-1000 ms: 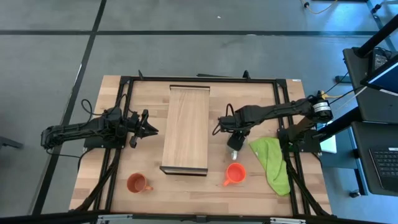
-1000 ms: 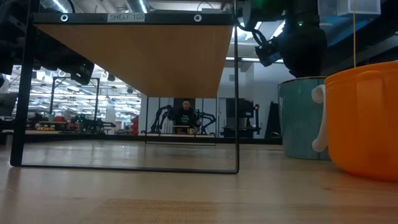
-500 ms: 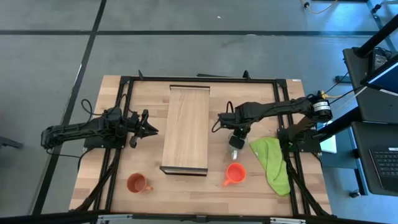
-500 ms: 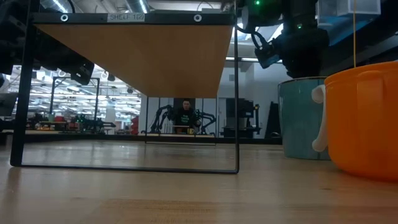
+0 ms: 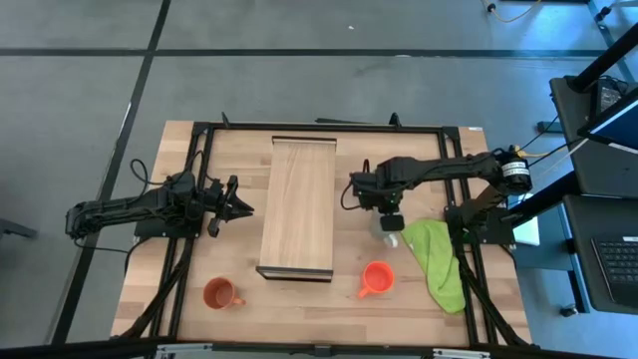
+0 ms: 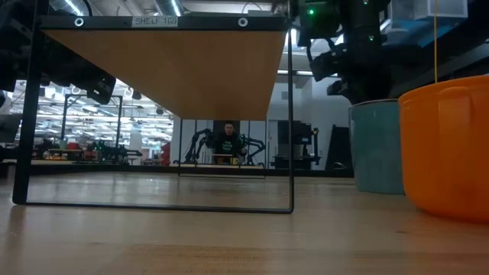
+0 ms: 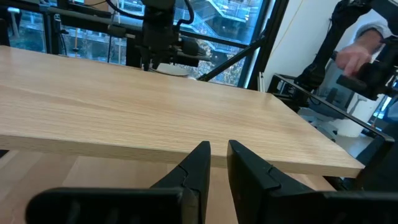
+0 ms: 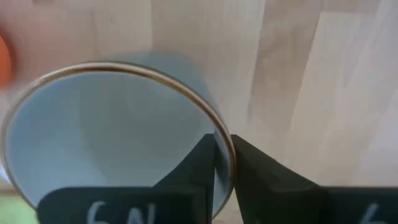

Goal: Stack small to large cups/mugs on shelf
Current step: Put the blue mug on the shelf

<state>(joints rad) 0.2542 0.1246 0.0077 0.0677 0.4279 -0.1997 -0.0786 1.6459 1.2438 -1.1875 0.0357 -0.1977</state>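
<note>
The pale grey-green mug [image 8: 106, 137] with a white inside stands on the table right of the shelf [image 5: 299, 207]; it also shows in the low view [image 6: 376, 145]. My right gripper [image 5: 391, 223] is above it, shut on its rim. The orange-red mug [image 5: 377, 278] stands nearer the front edge, and the brownish-orange mug [image 5: 221, 294] stands at the front left. My left gripper [image 5: 243, 209] is shut and empty, left of the shelf and level with it. My right gripper pinches the mug's rim [image 8: 222, 138], one finger [image 8: 200, 163] inside the mug and one [image 8: 252, 169] outside. The fingers come from above, pointing down. The mug is upright, its base about level with the table top in the low view.
A green cloth [image 5: 435, 255] lies crumpled right of the pale mug, near the table's right edge. The black shelf frame [image 6: 291, 114] stands around the shelf. The far room shows beyond the table.
My right gripper has gone slightly toward the table's back edge and turned about, taking the pale mug with it. The mug has shifted right and turned, so its handle no longer shows in the low view.
</note>
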